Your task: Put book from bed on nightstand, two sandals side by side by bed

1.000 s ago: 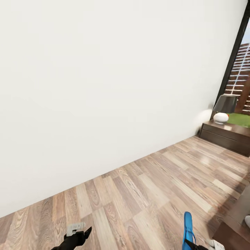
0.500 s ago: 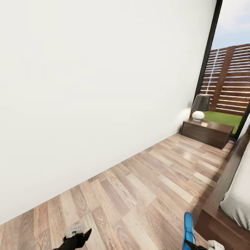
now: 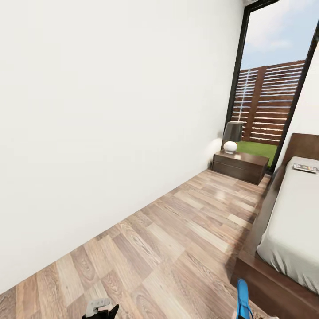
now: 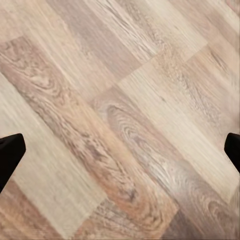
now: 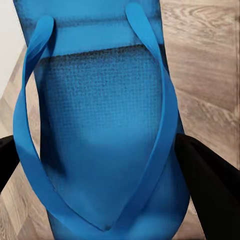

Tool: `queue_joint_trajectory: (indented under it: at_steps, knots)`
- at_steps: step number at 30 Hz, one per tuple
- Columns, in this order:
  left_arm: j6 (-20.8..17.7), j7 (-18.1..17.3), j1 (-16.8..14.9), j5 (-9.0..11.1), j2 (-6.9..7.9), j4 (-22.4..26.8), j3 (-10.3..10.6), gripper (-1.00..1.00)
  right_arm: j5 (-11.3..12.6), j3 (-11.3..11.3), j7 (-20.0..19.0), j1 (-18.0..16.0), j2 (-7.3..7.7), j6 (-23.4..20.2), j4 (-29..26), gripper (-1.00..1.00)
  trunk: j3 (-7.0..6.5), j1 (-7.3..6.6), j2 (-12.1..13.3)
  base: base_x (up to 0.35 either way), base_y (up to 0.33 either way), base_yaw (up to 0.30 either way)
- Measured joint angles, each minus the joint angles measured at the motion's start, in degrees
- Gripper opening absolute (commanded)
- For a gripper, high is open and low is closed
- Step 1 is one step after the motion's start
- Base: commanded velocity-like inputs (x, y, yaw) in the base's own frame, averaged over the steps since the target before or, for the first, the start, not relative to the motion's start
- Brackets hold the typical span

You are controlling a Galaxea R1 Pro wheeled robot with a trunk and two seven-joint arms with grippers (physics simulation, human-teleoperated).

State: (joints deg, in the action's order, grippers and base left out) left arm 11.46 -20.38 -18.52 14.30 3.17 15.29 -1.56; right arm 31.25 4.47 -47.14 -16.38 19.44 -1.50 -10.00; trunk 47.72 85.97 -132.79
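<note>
A long white wall point(image 3: 110, 110) runs along the left of the bedroom, meeting a wood-plank floor point(image 3: 177, 239) of mixed brown and tan boards with strong grain. At the far end stands one nightstand point(image 3: 240, 165), a low dark brown block with a glossy top, carrying one lamp point(image 3: 231, 136) with a dark shade and a round white base. Behind it a tall black-framed window point(image 3: 274, 84) looks onto a slatted wooden fence and grass. The bed point(image 3: 292, 221) lies along the right, with a plain off-white mattress on a dark wooden frame and a brown headboard; the book point(image 3: 305, 168) rests flat on the mattress near the headboard. One blue sandal point(image 5: 102, 135) is clamped between the black fingers of the right gripper point(image 5: 102, 170), its thin straps meeting in a V over a textured sole. The left gripper point(image 4: 120, 150) hangs over bare floor with its fingers spread wide apart.
</note>
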Motion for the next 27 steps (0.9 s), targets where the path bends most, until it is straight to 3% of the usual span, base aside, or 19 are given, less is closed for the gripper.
queue_joint_trajectory:
  at_steps: [15,27]
  knots:
    - [0.2,0.0,0.0,0.0,-0.19,0.0,0.1,1.0,0.0,0.0,0.0,0.0,-0.03,0.0,0.1,-1.0,-3.35,-3.07,5.6,0.0,0.0,-0.263]
    - [0.2,0.0,0.0,0.0,-0.19,0.0,0.1,1.0,0.0,0.0,0.0,0.0,-0.02,0.0,0.1,-1.0,-4.03,-3.08,5.6,0.0,0.0,-0.263]
